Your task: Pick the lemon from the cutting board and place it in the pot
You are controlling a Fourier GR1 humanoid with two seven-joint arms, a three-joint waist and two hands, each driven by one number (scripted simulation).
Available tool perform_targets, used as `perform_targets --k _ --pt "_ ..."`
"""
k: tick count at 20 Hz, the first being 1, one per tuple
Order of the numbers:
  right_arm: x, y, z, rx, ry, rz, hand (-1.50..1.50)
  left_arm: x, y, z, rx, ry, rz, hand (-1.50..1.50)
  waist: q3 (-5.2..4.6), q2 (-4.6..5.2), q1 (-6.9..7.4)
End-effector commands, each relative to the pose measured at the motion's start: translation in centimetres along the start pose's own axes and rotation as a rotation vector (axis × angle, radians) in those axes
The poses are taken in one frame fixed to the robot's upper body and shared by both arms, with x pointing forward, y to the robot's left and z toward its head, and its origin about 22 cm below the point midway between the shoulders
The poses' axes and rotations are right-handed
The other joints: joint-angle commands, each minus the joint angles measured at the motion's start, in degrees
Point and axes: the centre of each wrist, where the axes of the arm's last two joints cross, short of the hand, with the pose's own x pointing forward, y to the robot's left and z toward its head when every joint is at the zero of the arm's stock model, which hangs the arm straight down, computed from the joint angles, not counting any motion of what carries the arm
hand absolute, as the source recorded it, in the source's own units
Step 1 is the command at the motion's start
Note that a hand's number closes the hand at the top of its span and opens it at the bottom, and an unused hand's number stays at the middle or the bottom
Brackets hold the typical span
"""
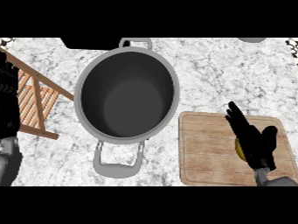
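A yellow lemon (239, 149) lies on the wooden cutting board (206, 148) at the lower right, and only a sliver of it shows at the left of my right hand. My right hand (257, 142) hovers over the lemon with straight fingers pointing away from me, hiding most of it. The grey pot (126, 93) stands at the middle of the counter, dark inside and holding nothing, with one handle at the near side and one at the far side. My left hand (1, 76) rests at the left edge, fingers up and open.
A wooden slatted rack (35, 98) lies at the left beneath my left hand. A dark object (86, 42) sits at the far edge behind the pot. A grey round item (252, 39) peeks in at the top right. Marble counter (235, 74) surrounds everything.
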Motion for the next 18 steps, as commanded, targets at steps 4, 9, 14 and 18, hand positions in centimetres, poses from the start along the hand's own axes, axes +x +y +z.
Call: perform_targets --k 4,9,14,18 --pt "6.4 -9.9 -2.7 -0.044 -0.359 0.091 1.5 -0.6 0.2 0.2 -0.069 0.108 0.049 0.0 1.28 -0.94 -1.47" --pt "4.7 -15.8 -0.9 -0.222 -0.454 0.465 -1.5 0.2 -1.3 1.1 -0.183 0.214 0.152 0.0 1.47 -0.7 -1.4" --pt "2.7 -18.7 -0.2 -0.148 -0.71 0.315 -1.5 -1.8 -0.8 1.0 -0.18 0.256 0.138 0.0 1.24 -0.97 -1.95" --pt "5.4 -21.8 0.1 -0.035 -0.718 0.389 -1.5 0.5 -1.6 0.5 -0.175 0.242 0.15 0.0 1.14 -1.26 -1.8"
